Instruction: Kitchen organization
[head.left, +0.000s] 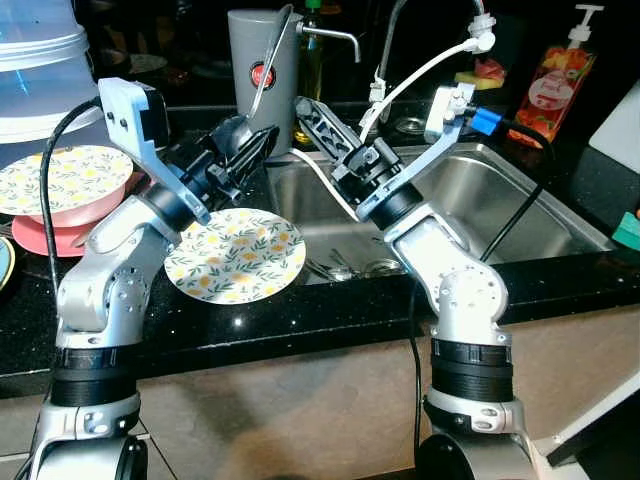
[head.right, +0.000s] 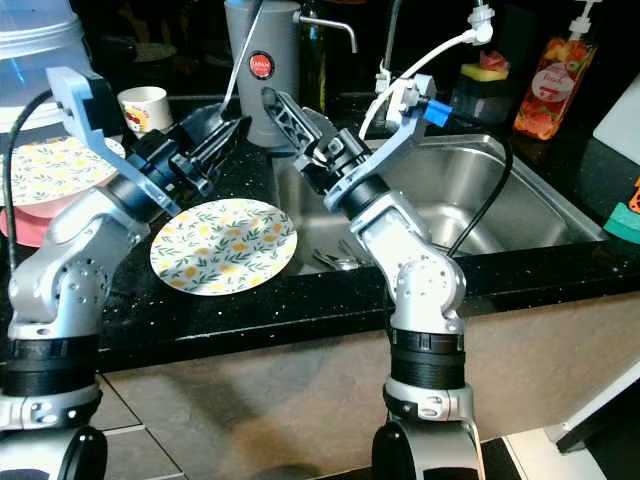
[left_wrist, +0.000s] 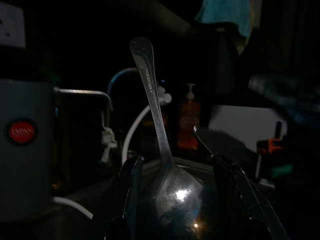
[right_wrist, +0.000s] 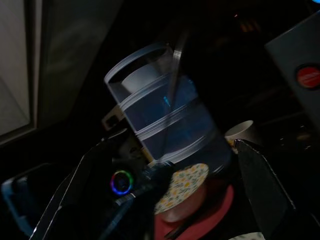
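A metal spoon (left_wrist: 150, 90) stands with its handle (head.left: 272, 60) pointing up, its bowl clamped between the fingers of my left gripper (head.left: 250, 145), which is shut on it above the black counter. Just below lies a floral plate (head.left: 235, 255) by the sink's left rim. My right gripper (head.left: 308, 108) is raised over the sink's (head.left: 500, 200) left corner, close to the spoon, open and holding nothing. In the right wrist view its fingers (right_wrist: 260, 185) are spread wide.
A grey canister (head.left: 262, 70) stands behind the grippers, by the tap (head.left: 330, 35). A floral bowl on pink plates (head.left: 65, 180) and a clear container (head.left: 35, 60) sit at the left. Cutlery (head.left: 335, 268) lies in the sink. A soap bottle (head.left: 555, 85) stands at the back right.
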